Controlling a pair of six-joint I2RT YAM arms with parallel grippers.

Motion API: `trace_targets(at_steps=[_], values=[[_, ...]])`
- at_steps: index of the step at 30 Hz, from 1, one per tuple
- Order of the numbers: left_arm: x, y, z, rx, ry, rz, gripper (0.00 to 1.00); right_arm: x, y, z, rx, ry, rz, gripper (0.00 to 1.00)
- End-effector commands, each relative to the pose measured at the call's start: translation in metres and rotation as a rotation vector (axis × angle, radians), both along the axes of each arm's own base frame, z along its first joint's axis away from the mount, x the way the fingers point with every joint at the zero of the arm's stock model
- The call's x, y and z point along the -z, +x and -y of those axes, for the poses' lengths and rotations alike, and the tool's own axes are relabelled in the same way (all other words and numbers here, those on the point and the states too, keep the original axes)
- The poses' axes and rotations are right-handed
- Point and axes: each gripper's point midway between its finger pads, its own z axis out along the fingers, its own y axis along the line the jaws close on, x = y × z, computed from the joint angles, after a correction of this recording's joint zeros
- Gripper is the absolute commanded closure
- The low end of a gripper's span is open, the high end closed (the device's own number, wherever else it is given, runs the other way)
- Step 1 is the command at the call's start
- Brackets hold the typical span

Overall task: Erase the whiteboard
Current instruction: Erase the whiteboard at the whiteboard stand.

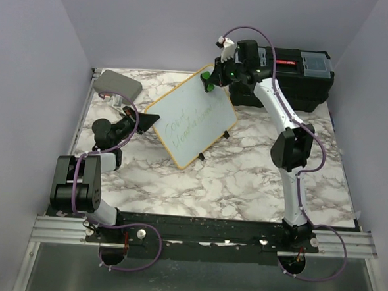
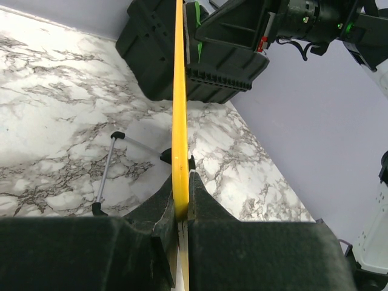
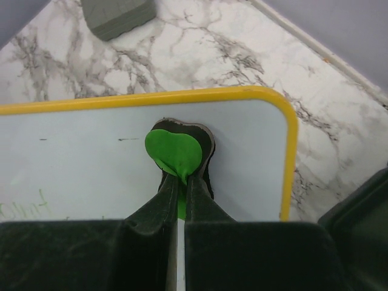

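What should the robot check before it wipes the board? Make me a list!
1. Is the left pincer shut on the whiteboard edge: ok.
2. Is the right pincer shut on the green eraser: ok.
3. Is the eraser over the board's face: ok, near a corner.
4. Is the eraser pressing hard enough: cannot tell.
5. Is the green writing gone: not ok, it shows.
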Motion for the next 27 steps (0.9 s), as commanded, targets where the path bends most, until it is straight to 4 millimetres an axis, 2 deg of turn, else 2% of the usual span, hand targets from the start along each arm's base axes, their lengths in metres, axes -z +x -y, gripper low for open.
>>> trace_targets(at_steps=[1,2,4,9,11,13,17,20,27], values=[[-0.001,-0.013,0.015,0.105,0.052,0.041,1.0,0.007,-0.036,-0.033,-0.165,0.0,-0.033,0.99],[-0.001,-0.013,0.015,0.105,0.053,0.041,1.0,0.006,-0.036,-0.034,-0.159,-0.004,-0.027,0.99],[-0.001,-0.014,0.015,0.106,0.052,0.042,1.0,0.004,-0.025,-0.027,-0.072,-0.023,-0.013,0.99],[-0.001,-0.014,0.015,0.106,0.051,0.045,1.0,-0.001,0.019,0.02,0.19,-0.041,0.015,0.99],[0.0,-0.014,0.015,0.105,0.05,0.043,1.0,-0.003,0.028,0.033,0.251,-0.036,0.013,0.99],[0.0,-0.014,0.015,0.106,0.049,0.043,1.0,-0.001,0.031,0.036,0.255,-0.039,0.009,0.99],[0.0,-0.014,0.015,0.105,0.045,0.041,1.0,0.008,0.024,0.027,0.189,-0.027,-0.019,0.99],[0.001,-0.014,0.015,0.106,0.047,0.04,1.0,0.013,0.01,0.014,0.079,-0.004,-0.045,0.99],[0.0,-0.013,0.015,0.105,0.047,0.04,1.0,0.003,-0.044,-0.026,-0.186,0.065,-0.08,0.99]])
